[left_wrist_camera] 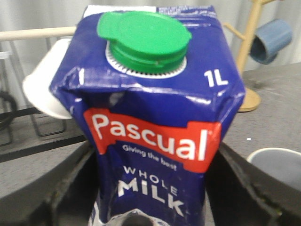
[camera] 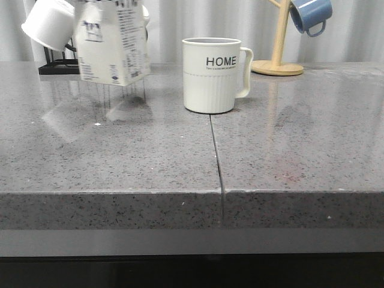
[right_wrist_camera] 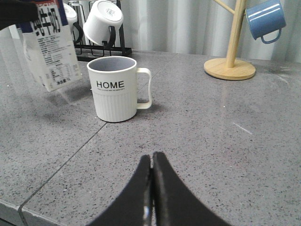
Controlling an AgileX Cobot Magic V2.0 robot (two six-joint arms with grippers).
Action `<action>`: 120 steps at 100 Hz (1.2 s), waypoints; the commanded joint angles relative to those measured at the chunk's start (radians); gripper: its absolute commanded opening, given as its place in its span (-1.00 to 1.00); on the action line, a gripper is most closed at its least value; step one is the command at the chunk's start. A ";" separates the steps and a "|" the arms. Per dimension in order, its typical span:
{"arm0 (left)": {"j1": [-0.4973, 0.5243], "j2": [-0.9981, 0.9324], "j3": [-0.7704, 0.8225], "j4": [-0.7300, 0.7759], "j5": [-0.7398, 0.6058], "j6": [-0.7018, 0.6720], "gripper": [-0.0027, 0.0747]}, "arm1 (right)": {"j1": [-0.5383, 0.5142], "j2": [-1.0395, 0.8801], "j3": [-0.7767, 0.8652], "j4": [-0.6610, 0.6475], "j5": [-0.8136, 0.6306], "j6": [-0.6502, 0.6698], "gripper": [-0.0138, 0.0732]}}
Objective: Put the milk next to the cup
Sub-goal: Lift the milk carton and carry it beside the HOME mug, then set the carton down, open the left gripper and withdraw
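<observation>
While my left gripper (left_wrist_camera: 150, 207) grips the milk (camera: 112, 45) between its dark fingers (left_wrist_camera: 61, 193), one on each side of the carton's blue upper part, the carton hangs tilted in the air above the grey table (camera: 120, 156), its bottom clear of the surface and its reflection showing below it. From my left wrist I see its green cap (left_wrist_camera: 143, 42), the red "Pascual" band and the words "WHOLE MILK". The cup (camera: 211, 75) stands upright on the table to the right of the carton, near it but apart, its "HOME" lettering facing the front and its white handle pointing right. A seam in the tabletop runs forward from under the cup.

My right gripper (right_wrist_camera: 151, 188) hovers well above the table in front of the cup, well apart from it, its two fingers pressed together with nothing between them.

Behind the carton, a white mug (camera: 49, 23) hangs on a black rack (camera: 57, 66). At the far right, a blue mug (camera: 311, 15) hangs from a wooden stand (camera: 277, 60).
</observation>
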 commanded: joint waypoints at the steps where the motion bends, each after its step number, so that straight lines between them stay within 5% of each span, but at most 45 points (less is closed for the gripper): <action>1: -0.032 -0.017 -0.039 -0.006 -0.111 -0.011 -0.17 | -0.001 0.005 -0.025 -0.005 -0.075 0.000 -0.84; 84: -0.076 0.143 -0.156 -0.015 -0.037 -0.011 -0.15 | -0.001 0.005 -0.025 -0.005 -0.075 0.000 -0.84; 94: -0.076 0.145 -0.156 -0.015 -0.023 -0.011 0.00 | -0.001 0.005 -0.025 -0.005 -0.075 0.000 -0.84; 111: -0.076 0.145 -0.156 -0.015 -0.026 -0.011 0.62 | -0.001 0.005 -0.025 -0.005 -0.075 0.000 -0.84; 120: -0.076 0.145 -0.156 -0.015 -0.026 -0.011 0.78 | -0.001 0.005 -0.025 -0.005 -0.075 0.000 -0.84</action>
